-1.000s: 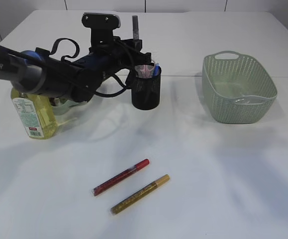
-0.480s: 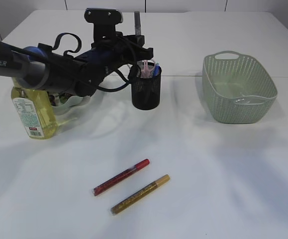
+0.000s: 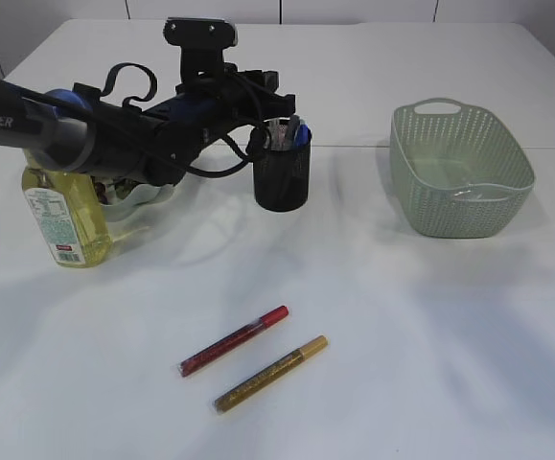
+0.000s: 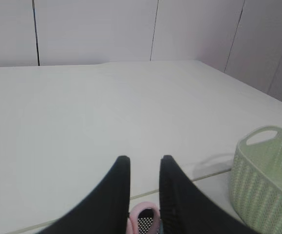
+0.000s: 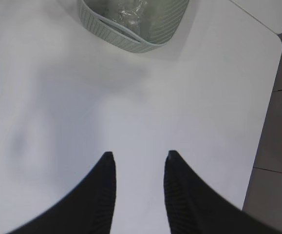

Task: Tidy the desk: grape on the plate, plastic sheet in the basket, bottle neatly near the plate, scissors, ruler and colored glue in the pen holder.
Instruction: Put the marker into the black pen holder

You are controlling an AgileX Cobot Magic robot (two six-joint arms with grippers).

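Observation:
My left gripper (image 3: pixel 275 96) (image 4: pixel 144 158) hovers just above the black mesh pen holder (image 3: pixel 282 177), open, with nothing between its fingers. In the holder stand the pink-handled scissors (image 4: pixel 141 217), the grey ruler (image 3: pixel 291 123) and a blue glue pen (image 3: pixel 302 136). A red glue pen (image 3: pixel 234 340) and a gold one (image 3: pixel 270 373) lie on the table at the front. The yellow bottle (image 3: pixel 61 216) stands upright at the left, beside the pale plate (image 3: pixel 152 196); the arm hides the grape. My right gripper (image 5: pixel 138 155) hangs open over bare table.
The green basket (image 3: pixel 459 172) (image 5: pixel 131 24) stands at the right with the clear plastic sheet (image 5: pixel 128 9) inside it. My left arm stretches from the left edge across the bottle and plate. The table's far right edge (image 5: pixel 272 83) shows in the right wrist view.
The grey ruler stood upright in my left gripper above the pen holder; now it has dropped into the holder and the fingers have opened a little. The arm has stayed at about the same height.

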